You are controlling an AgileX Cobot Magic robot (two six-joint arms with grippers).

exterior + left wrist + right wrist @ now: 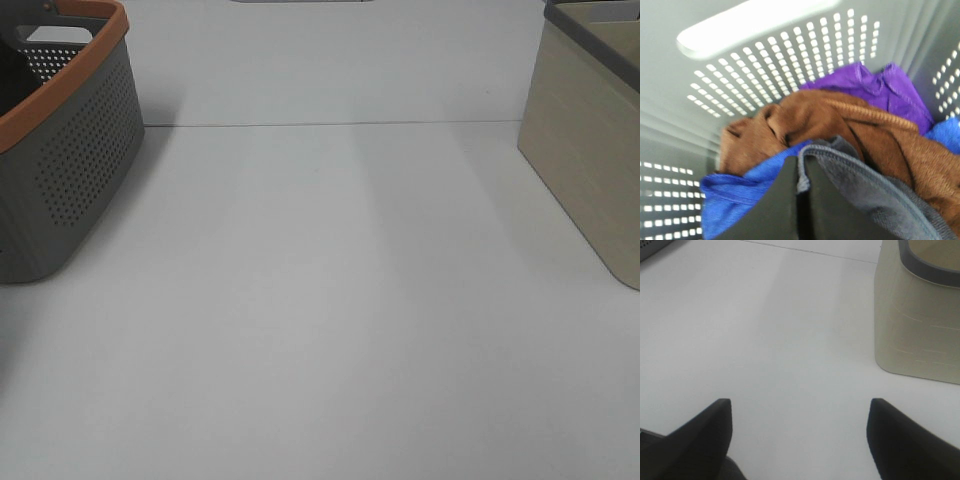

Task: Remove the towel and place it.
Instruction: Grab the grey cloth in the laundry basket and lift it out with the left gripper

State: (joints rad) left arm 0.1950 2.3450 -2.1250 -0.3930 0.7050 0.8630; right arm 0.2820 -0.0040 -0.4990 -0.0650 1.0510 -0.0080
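In the left wrist view my left gripper (801, 185) is inside the grey basket (765, 80), its dark fingers (777, 205) closed together on the hemmed edge of the charcoal-grey towel (875, 195). The towel lies on a pile of brown (840, 125), blue (735, 195) and purple (880, 90) cloths. No white tag shows. My right gripper (800, 415) is open and empty above the bare white table. The exterior high view shows the grey basket with an orange rim (70, 150) at the far left; part of my left gripper shows in it, my right gripper doesn't show there.
A beige bin with a grey rim (590, 160) stands at the right edge of the table; it also shows in the right wrist view (920, 315). The white table (320, 300) spreads between basket and bin.
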